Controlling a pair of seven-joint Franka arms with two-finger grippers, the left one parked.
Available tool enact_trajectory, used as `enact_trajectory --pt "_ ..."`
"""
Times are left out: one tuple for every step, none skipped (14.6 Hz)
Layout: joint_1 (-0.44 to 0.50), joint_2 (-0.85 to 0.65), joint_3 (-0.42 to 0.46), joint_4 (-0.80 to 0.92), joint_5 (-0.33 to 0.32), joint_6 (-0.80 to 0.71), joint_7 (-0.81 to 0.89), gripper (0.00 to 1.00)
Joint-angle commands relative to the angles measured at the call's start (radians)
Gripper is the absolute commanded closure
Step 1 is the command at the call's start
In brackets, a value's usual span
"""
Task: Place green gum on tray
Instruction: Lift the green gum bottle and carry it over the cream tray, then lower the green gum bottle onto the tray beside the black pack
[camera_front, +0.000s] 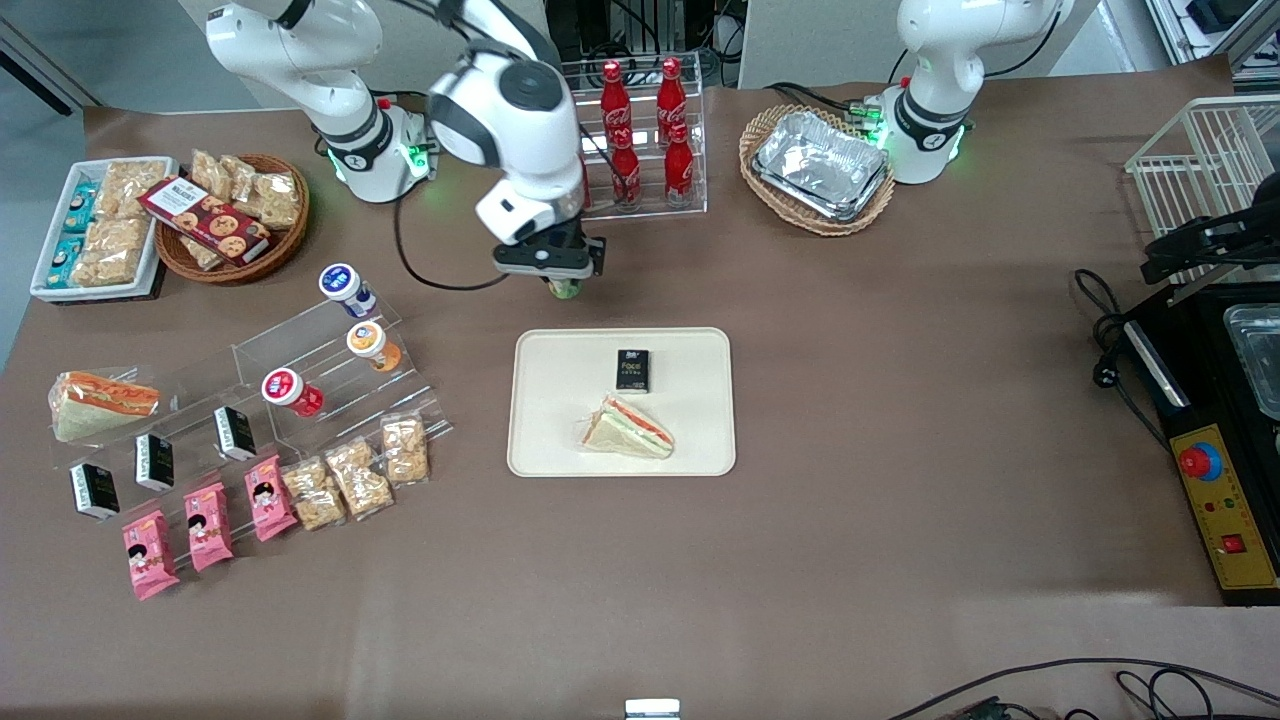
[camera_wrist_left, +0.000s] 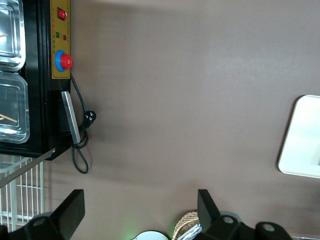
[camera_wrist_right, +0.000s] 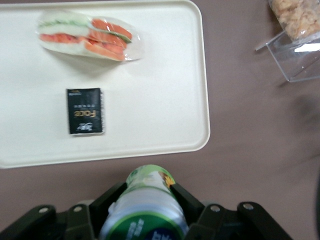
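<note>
The green gum (camera_wrist_right: 147, 200) is a small green-and-white bottle held between the fingers of my right gripper (camera_wrist_right: 148, 192), which is shut on it. In the front view the gripper (camera_front: 562, 282) hangs above the table with the gum (camera_front: 565, 290) showing just beneath it, a little farther from the front camera than the tray's rim. The cream-white tray (camera_front: 690, 440) lies flat on the table, carrying a wrapped sandwich (camera_front: 628, 428) and a small black box (camera_front: 632, 371). The wrist view shows the tray (camera_wrist_right: 160, 115) just ahead of the held bottle.
A clear stepped rack (camera_front: 330, 370) toward the working arm's end holds blue-, orange- and red-lidded bottles, snack packs and small black boxes. Red cola bottles (camera_front: 645, 130) stand in a clear rack near the arm bases. A wicker basket of foil trays (camera_front: 820, 165) sits beside them.
</note>
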Motion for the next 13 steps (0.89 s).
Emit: enact_trajectory --pt "0.008 0.232 0.003 0.03 -0.313 0.085 0.267 0.75" --pt "0.006 0.268 0.0 0.035 -0.37 0.099 0.301 0.75" --pt "0.003 0.299 -0.005 0.038 -0.402 0.113 0.312 0.75" --pt "0.0 0.325 -0.03 0.038 -0.425 0.142 0.312 0.75" --pt "0.003 0.337 -0.067 0.036 -0.442 0.182 0.312 0.75" --pt "0.006 0.348 -0.087 0.036 -0.446 0.208 0.312 0.75" --pt "0.006 0.363 -0.103 0.038 -0.461 0.222 0.312 0.75" --pt "0.006 0.377 -0.118 0.038 -0.491 0.24 0.312 0.75" --pt "0.006 0.389 -0.138 0.038 -0.507 0.266 0.315 0.75" --pt "0.006 0.399 -0.147 0.038 -0.507 0.288 0.315 0.75" --pt "0.008 0.406 -0.149 0.038 -0.508 0.293 0.318 0.75" --pt "0.006 0.412 -0.15 0.038 -0.508 0.294 0.318 0.75" --pt "0.006 0.417 -0.15 0.041 -0.508 0.299 0.318 0.75"
